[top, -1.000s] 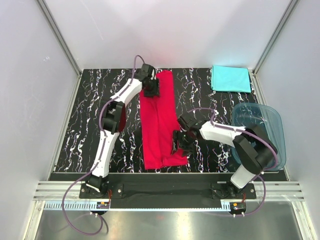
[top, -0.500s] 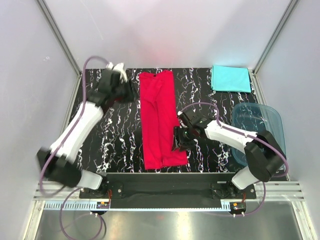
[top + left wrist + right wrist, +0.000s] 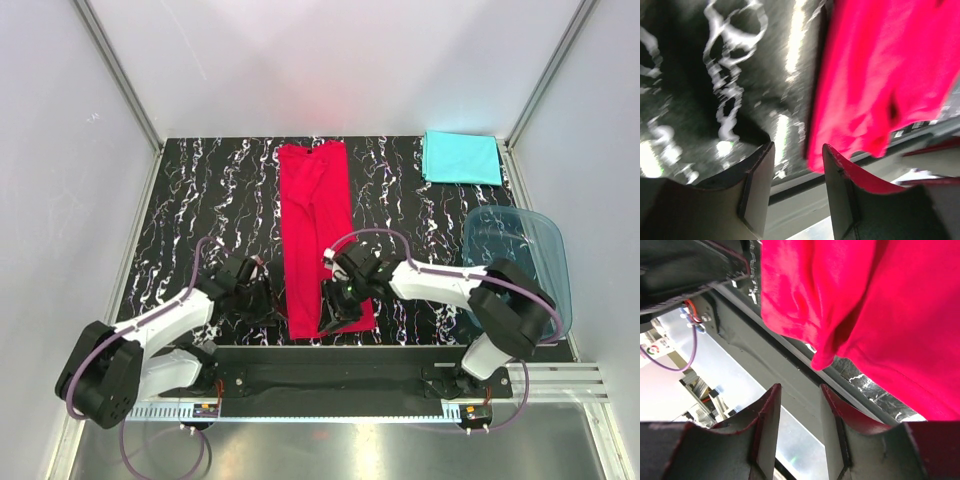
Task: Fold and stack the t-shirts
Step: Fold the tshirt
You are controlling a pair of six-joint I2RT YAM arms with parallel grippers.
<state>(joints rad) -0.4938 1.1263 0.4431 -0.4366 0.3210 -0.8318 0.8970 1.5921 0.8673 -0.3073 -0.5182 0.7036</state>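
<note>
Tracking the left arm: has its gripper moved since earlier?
Yes: the left gripper went from the far end of the red shirt to its near left corner.

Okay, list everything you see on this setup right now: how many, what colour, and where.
red t-shirt: one, bright red, long folded strip down the table's middle
turquoise t-shirt: one, turquoise, folded flat at the far right corner
tub: one, translucent blue, right edge
table: one, black with white veining, under everything
left claw: one, dark, open, beside the red t-shirt's near left corner
right claw: one, dark, open, at the red t-shirt's near end
</note>
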